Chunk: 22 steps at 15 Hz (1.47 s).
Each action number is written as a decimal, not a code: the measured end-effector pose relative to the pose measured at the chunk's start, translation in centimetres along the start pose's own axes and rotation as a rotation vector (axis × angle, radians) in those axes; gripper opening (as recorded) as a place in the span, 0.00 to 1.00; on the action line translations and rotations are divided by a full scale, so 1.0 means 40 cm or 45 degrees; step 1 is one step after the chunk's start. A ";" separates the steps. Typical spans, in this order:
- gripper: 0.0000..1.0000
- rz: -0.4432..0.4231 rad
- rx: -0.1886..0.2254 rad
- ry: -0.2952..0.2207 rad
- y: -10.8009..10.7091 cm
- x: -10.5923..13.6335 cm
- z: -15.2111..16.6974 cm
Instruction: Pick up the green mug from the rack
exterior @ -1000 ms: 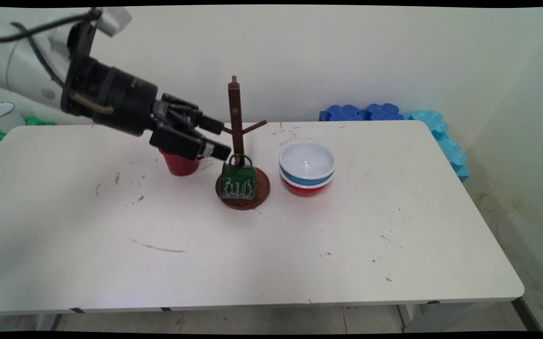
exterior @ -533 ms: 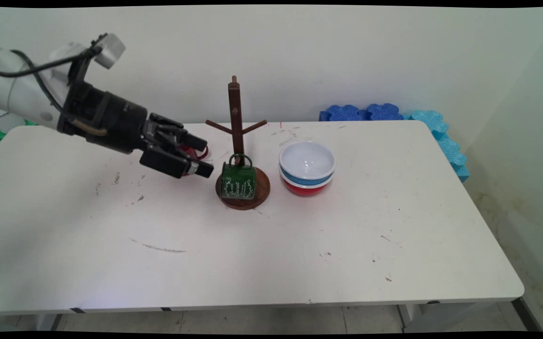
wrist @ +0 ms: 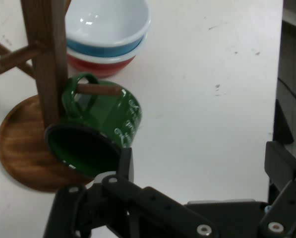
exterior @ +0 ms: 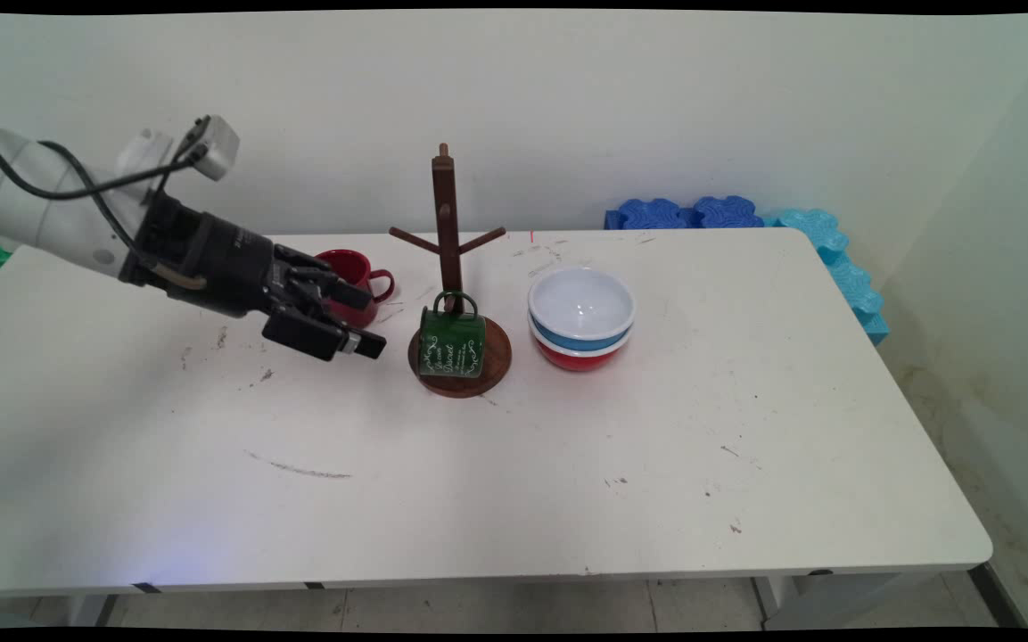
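The claw (exterior: 369,332) hangs low over the white surface (exterior: 496,464), fingers spread and empty. Just ahead of its tips, a glossy green mug (exterior: 452,345) with white script hangs by its handle from a low peg of the wooden mug tree (exterior: 448,241), above the round base. Behind the claw stands a shiny red mug (exterior: 355,278). Beyond the tree, smooth nested bowls (exterior: 581,316), white over blue over red.

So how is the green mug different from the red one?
The green mug hangs by its handle on a peg of the wooden mug tree, tilted; the red mug stands upright on the table. The green mug has white lettering; the red mug looks plain. The claw partly hides the red mug. Both have a loop handle.
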 end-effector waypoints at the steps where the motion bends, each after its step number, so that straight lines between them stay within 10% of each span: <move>1: 1.00 -0.003 0.009 -0.006 -0.009 -0.009 0.010; 22: 1.00 -0.033 0.052 -0.039 -0.091 -0.097 0.231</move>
